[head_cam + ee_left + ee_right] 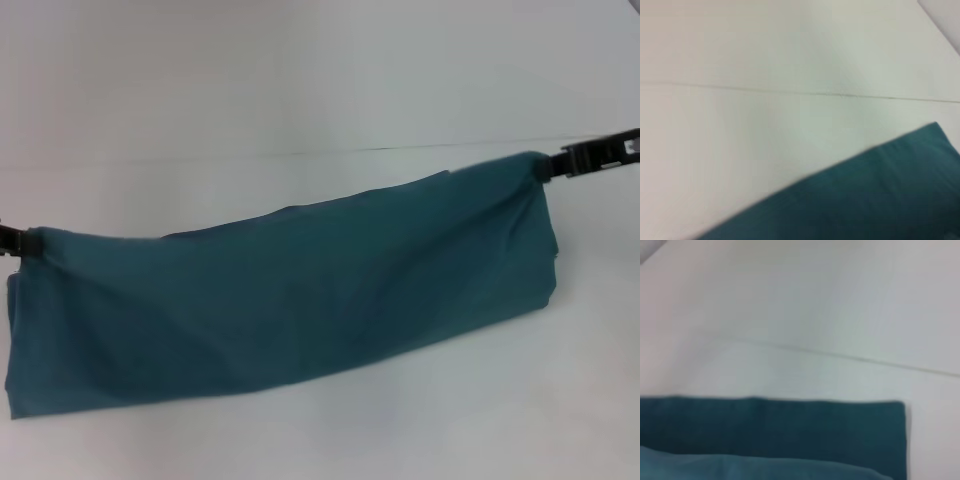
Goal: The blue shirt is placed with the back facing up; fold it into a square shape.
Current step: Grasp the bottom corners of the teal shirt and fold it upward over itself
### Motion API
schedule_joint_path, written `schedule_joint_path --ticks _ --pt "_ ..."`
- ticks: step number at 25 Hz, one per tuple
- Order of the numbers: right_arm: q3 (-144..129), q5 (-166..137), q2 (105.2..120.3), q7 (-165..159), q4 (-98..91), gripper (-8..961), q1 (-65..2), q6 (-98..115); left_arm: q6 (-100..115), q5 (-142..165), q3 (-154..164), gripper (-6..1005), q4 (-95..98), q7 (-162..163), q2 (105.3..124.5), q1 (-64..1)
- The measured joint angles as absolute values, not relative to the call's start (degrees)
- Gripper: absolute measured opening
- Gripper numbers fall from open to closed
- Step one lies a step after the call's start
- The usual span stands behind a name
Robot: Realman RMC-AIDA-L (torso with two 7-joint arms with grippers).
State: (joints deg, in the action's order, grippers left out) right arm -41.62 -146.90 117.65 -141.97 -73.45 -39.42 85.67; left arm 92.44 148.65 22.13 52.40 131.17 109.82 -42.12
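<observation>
Teal-blue cloth, plain, no lettering showing: the blue shirt [290, 300] hangs as a long folded band stretched between both arms over the white desk [300, 90]. Band slopes, high at the robot's right, low at its left. Upper edge taut; lower edge sags, with soft creases running along the length. Left pincer [22, 243] grips the low corner at the frame edge, clamped on cloth, mostly cut off by the picture border. Right pincer [548, 166] clamped on the high corner, cloth bunched around its tips. Sleeves and collar not distinguishable in the folds. Whether the lower edge touches the desk is unclear. Left wrist view: only a slanted shirt edge [870, 195] over desk surface. Right wrist view: straight folded edge [775, 430], squared corner, a thin seam line in the desk behind.
</observation>
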Motion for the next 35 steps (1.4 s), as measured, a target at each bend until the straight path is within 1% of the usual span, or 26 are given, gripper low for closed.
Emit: schedule_joint_path --ticks 7,17,22,28,35 --pt "-43.40 -147.29 118.11 -142.84 -68.02 56 -40.83 74.01 85.14 148.61 25.88 55 51.16 131.31 110.76 -42.38" --pt "-48.27 -147.17 119.03 -142.91 -60.65 54 -42.55 63.27 75.42 148.85 30.91 55 49.23 131.43 112.81 -43.30" --pt "-49.80 -147.37 119.44 -142.91 -56.77 53 -43.59 58.30 71.55 149.24 31.58 55 48.01 131.61 113.04 -43.31" --pt "-49.93 -147.42 119.45 -142.91 -52.50 53 -44.67 52.96 67.77 149.54 31.62 55 47.12 131.59 113.06 -42.83" --pt "-50.39 -147.48 119.46 -142.49 -48.01 52 -45.61 48.67 63.50 149.68 32.68 55 45.39 130.99 113.63 -42.74"
